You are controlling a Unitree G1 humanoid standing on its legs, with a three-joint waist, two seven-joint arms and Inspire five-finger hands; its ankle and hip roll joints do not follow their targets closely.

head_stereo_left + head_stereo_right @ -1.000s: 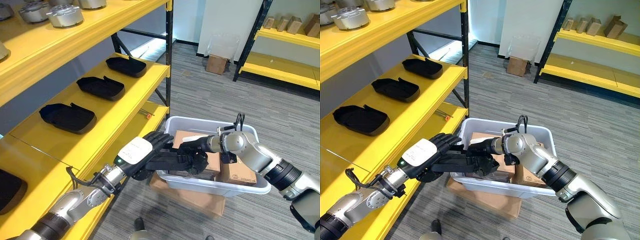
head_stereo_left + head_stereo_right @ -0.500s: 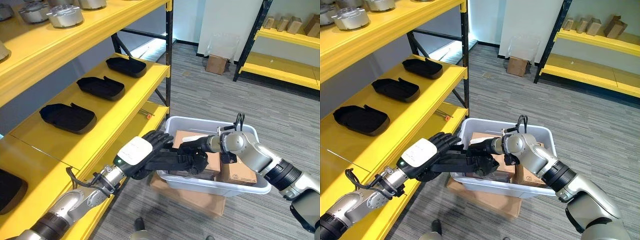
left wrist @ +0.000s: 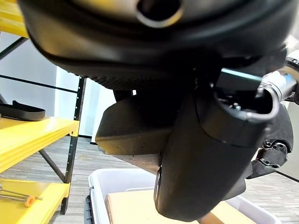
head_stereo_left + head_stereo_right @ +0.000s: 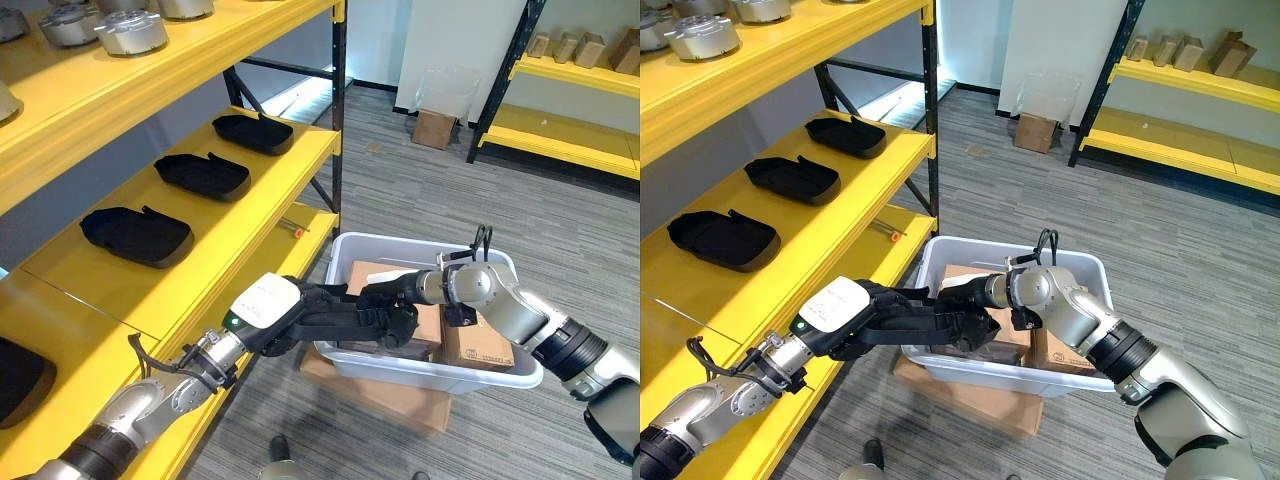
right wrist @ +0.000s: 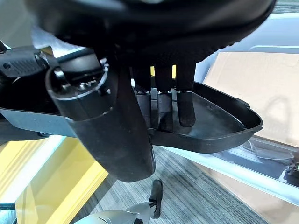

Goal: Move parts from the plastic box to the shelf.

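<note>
Black moulded plastic tray part (image 5: 210,126) sits in my right hand, with my left hand (image 4: 300,315) closing on it, over the white plastic box (image 4: 500,372). Four similar black parts (image 4: 135,233) already lie on the yellow metal shelf (image 4: 260,215); this one is not yet placed.

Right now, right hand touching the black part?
Touching. In the right wrist view the right hand has its fingers lying inside the black part with its thumb beneath.

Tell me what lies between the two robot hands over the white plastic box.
A black tray-shaped part: the right robot hand grips it and the left robot hand is closing on it above the plastic box, shown best in the right wrist view.
</note>
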